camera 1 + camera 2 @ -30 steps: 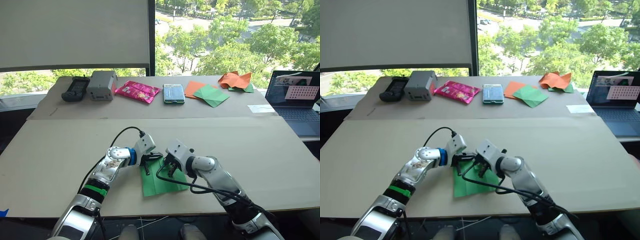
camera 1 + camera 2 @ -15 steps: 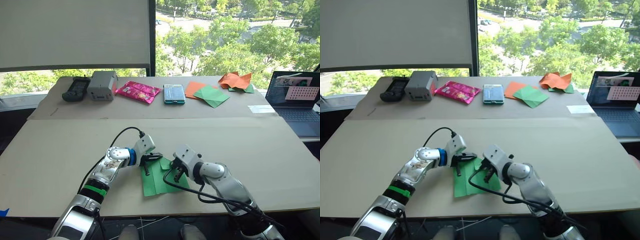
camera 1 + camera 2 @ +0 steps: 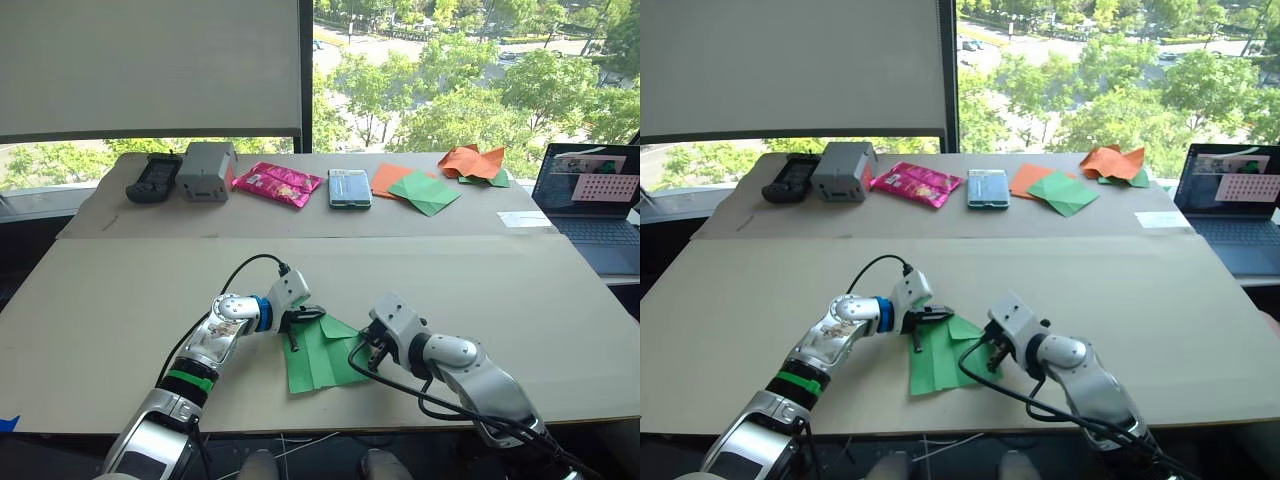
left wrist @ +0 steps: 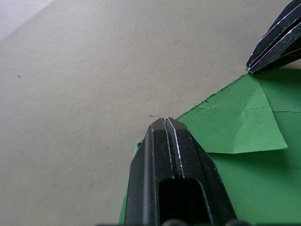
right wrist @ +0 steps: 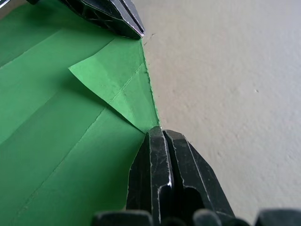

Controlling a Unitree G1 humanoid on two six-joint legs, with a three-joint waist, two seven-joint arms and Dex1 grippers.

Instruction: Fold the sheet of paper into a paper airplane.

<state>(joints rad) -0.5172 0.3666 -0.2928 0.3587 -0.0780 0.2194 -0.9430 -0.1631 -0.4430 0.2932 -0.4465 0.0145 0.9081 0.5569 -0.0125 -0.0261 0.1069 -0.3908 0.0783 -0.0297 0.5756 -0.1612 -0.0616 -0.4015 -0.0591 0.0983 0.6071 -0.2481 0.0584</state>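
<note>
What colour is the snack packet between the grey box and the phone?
Bright pink snack packet, clearest in the left eye view.

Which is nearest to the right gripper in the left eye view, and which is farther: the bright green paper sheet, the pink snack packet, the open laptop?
From the right gripper:
1. Bright green paper sheet, touching its fingertips.
2. Pink snack packet, far side, toward the left.
3. Open laptop, far right edge.
</note>
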